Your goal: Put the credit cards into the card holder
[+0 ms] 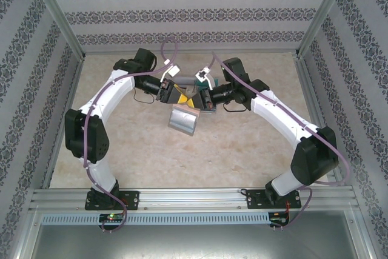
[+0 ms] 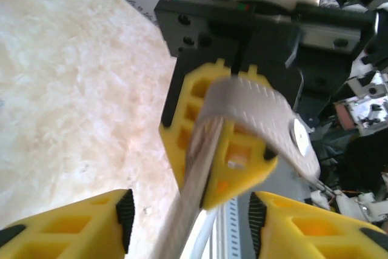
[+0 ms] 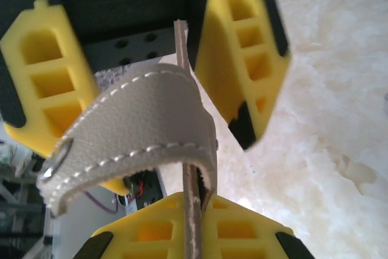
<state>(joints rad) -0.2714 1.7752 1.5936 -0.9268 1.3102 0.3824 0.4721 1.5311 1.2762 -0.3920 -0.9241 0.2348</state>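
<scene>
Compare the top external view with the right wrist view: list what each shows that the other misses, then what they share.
Top external adds: both arms whole from their bases, the patterned walls, and the card holder where the left end effector and right end effector meet.
Right wrist adds: the holder's strap with white stitching and a metal snap, the holder edge-on in the right end effector's closed fingers, and the left one's fingers spread apart.
Both: the card holder, yellow fingers, pale marbled table.
</scene>
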